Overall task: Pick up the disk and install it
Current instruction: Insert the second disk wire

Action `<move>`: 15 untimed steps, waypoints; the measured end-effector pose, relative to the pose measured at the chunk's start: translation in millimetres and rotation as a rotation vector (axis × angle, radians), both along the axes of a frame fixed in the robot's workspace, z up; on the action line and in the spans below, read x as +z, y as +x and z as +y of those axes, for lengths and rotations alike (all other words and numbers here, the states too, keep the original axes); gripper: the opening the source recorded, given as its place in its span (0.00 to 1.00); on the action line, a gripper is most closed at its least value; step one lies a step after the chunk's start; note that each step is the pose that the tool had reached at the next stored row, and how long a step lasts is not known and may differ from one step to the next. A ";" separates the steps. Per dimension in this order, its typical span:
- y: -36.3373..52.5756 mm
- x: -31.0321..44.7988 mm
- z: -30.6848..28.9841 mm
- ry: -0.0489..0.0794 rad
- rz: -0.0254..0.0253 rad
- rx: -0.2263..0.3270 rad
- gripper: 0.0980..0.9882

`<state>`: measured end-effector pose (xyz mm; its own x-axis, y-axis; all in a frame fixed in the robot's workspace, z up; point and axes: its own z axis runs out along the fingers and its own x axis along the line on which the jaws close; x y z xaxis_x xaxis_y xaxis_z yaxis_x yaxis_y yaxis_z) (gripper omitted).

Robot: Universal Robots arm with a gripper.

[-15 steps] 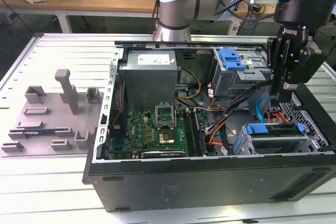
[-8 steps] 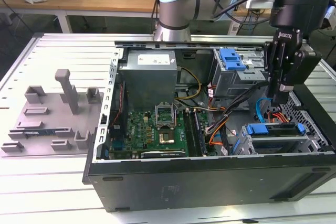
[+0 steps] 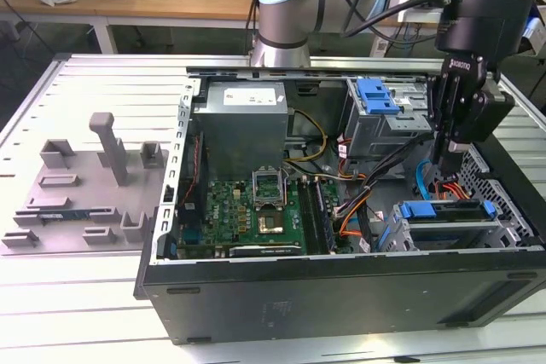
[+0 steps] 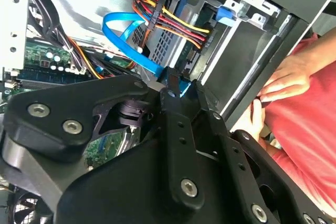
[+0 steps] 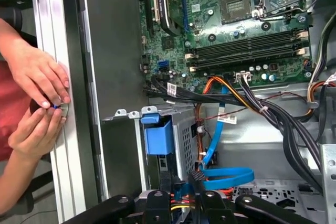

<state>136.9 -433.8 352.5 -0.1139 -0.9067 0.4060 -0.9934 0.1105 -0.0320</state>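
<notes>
The disk [image 3: 444, 210] lies in the drive cage at the front corner of the open computer case [image 3: 341, 287], on the exterior view's right, with its blue bracket facing up. In the first wrist view the same blue bracket of the disk [image 5: 158, 136] sits inside the metal cage. My gripper [image 3: 436, 164] hangs just behind and above that cage, pointing down among the cables. Its fingers [image 4: 169, 85] stand close together with nothing gripped, and a blue cable [image 4: 126, 30] runs right past the tips. The gripper [image 5: 180, 178] is apart from the disk.
A person's hands [image 5: 37, 85] rest on the table rail beside the case, near the cage. Inside the case are a motherboard [image 3: 256, 210], a grey power supply box [image 3: 243, 121], an upper bay with a blue clip [image 3: 378, 95] and bundled cables [image 5: 273, 108]. A grey fixture [image 3: 94, 185] stands on the table.
</notes>
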 end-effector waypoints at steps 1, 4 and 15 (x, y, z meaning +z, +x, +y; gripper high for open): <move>0.4 -0.1 0.0 0.004 0.0000 0.000 0.20; 3.5 -0.5 -0.3 0.022 0.0013 -0.004 0.20; 6.5 -1.1 -0.8 0.053 0.0059 -0.030 0.20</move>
